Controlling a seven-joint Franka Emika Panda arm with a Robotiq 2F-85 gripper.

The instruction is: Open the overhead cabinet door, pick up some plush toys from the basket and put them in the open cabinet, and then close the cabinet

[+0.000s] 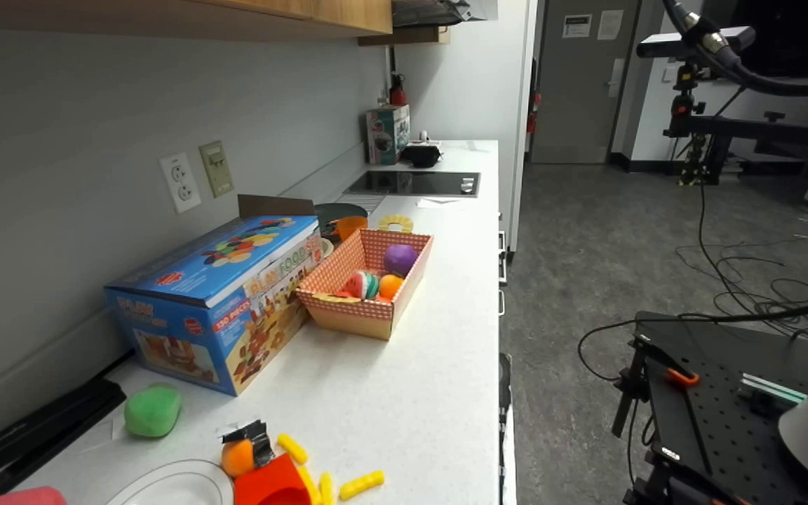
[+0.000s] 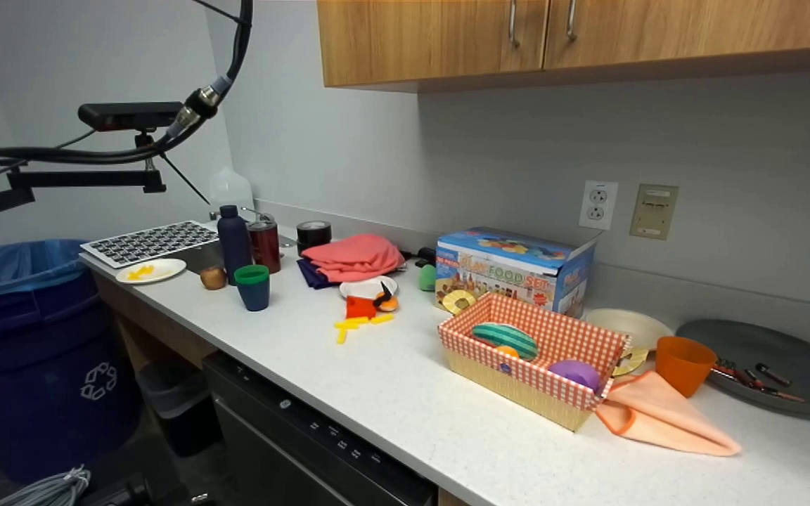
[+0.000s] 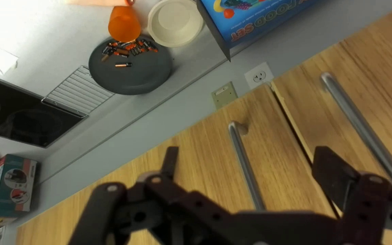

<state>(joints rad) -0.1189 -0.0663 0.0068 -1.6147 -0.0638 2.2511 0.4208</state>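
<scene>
1. As both doors (image 2: 658, 28) of the wood-grain overhead cabinet (image 2: 433, 42) look shut above the counter (image 2: 363, 379), the job seems to stand at its first step: opening, loading and closing are all left to do. A pale edge shows along the seam in the wrist view, so a slight gap cannot be ruled out.
2. Each door faces out from the wall (image 2: 489, 154), over the counter. The metal bar handle (image 3: 246, 168) nearest the middle of the wrist view has its long axis upright on the door, its lower end pointing down at the bottom edge; that view turns it on a slant, lower end uppermost. Its twin handle (image 2: 571, 20) on the neighbouring door hangs the same way.
3. The gripper (image 3: 247, 153) has its jaws wide apart, holding nothing, with that first handle showing between them; whether the bar is truly between them or beyond, I cannot tell.
4. Below, on the counter, sits the gingham-lined basket (image 2: 507, 388), its long axis running roughly along the counter.
5. Inside lie a watermelon toy (image 2: 507, 339), lengthwise with the basket, and a round purple toy (image 2: 577, 372) at one end, which appear to be the ones to move; an orange toy (image 1: 390, 285) just beside the watermelon may be hard plastic.
6. Nearer the wall stands the Play Food Set box (image 2: 500, 270).
</scene>
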